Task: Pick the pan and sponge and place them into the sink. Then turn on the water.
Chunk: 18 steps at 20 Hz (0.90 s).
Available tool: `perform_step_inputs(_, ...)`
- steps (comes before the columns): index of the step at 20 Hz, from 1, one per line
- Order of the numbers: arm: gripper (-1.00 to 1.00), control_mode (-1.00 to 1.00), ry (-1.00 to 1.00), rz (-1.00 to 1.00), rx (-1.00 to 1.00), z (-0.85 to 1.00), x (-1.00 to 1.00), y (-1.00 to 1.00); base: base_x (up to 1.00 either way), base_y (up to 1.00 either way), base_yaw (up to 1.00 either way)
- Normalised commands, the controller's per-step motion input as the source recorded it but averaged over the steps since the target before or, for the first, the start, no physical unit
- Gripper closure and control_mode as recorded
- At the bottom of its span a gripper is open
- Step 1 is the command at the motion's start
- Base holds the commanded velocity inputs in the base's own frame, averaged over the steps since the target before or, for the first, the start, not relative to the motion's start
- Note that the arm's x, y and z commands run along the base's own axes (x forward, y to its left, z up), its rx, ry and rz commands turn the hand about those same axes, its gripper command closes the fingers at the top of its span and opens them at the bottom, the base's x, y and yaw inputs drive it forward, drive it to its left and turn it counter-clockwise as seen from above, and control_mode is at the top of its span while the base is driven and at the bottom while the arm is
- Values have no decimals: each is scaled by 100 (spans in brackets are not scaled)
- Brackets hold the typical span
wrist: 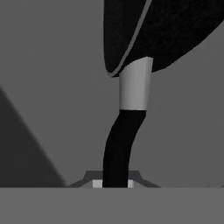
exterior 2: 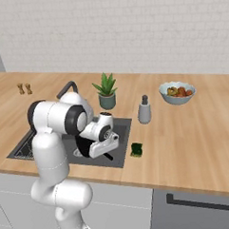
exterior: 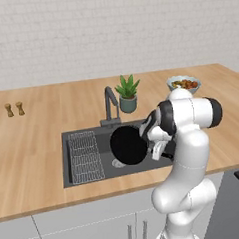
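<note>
The gripper (wrist: 116, 183) is clamped narrow on the black handle of the pan (exterior: 128, 145), as the hand view shows: the handle rises from between the finger tips, bends, and meets a grey neck joined to the pan's dark body. The pan hangs tilted on edge over the sink (exterior: 69, 164), its round face turned toward the wire rack (exterior: 86, 156) that lies in the sink's left part. The faucet (exterior: 110, 104) stands just behind the sink, and a potted plant (exterior: 127, 95) sits beside the faucet. In the right base view the sponge (exterior 2: 136, 149) lies on the tabletop (exterior 2: 194, 141) just beside the sink's right rim, with a grey bottle (exterior 2: 144, 110) behind it. A bowl of fruit (exterior 2: 177, 92) stands well right of the sink. Two small shakers (exterior: 14, 109) stand far left of the sink.
</note>
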Motion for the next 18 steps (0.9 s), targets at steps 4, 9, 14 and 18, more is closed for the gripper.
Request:
perform_step_inputs(4,100,-100,9,22,16,14,-6,3,0,0,0)
perform_step_inputs(9,100,-100,12,22,21,18,-2,13,0,0,0)
perform_step_inputs(14,100,-100,32,20,14,0,-5,33,0,0,0)
perform_step_inputs(18,100,-100,30,12,9,-10,-10,29,0,0,0)
